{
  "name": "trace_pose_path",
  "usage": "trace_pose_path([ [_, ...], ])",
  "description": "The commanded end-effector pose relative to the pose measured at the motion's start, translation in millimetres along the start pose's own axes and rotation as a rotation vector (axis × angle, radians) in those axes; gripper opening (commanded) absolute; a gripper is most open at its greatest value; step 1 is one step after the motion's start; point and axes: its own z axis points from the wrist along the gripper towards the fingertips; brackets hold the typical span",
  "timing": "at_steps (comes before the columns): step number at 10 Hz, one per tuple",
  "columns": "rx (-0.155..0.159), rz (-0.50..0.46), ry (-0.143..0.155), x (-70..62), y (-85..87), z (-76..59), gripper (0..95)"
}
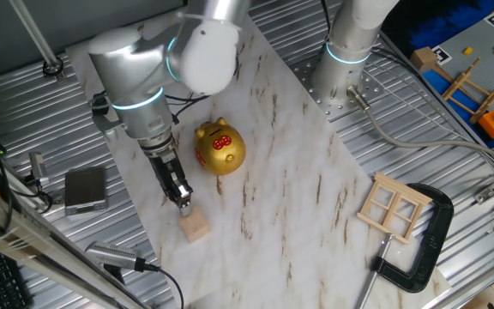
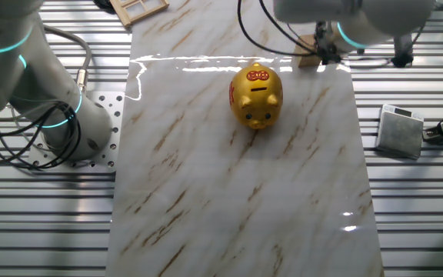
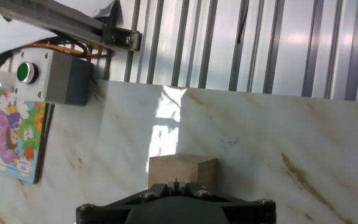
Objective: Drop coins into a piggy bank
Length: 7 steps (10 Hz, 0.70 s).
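Your gripper [image 1: 183,202] sits over the pale wooden cube [image 1: 195,227], jaws closed, no coin visible; the shiny gold pig-shaped bank [image 1: 219,148] awaits.

Piggy bank [image 1: 220,148]: glossy gold finish, metallic-looking, sharp highlights, red glossy markings on back. Counter [image 1: 290,172]: polished marble-look slab, white with brown veining, smooth, mirror glare strip at 12 o'clock in the other fixed view. Surrounding bed [image 1: 41,249]: ribbed bare aluminium, brushed sheen. Wooden cube [image 1: 195,227]: pale raw wood, matt, visible grain in hand view. Arm shell [image 1: 131,69]: smooth satin silver. Fingers [image 1: 180,190]: matt black. Window frame [image 1: 393,209] at 4 o'clock of the pig: unfinished light wood. Clamp [image 1: 424,249]: matt black metal.
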Motion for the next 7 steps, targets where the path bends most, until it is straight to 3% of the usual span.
trace_pose_path([
  [1,0.092,-0.055,0.023,-0.5,-4.3,-14.4,0.0],
  [2,0.127,-0.081,0.032,0.6,-6.8,-20.1,0.0],
  [4,0.227,-0.152,0.059,8.4,-14.5,-32.8,0.0],
  [5,0.253,-0.163,0.067,12.0,-18.7,-38.6,0.0],
  [7,0.253,-0.156,0.068,14.6,-21.6,-43.6,0.0],
])
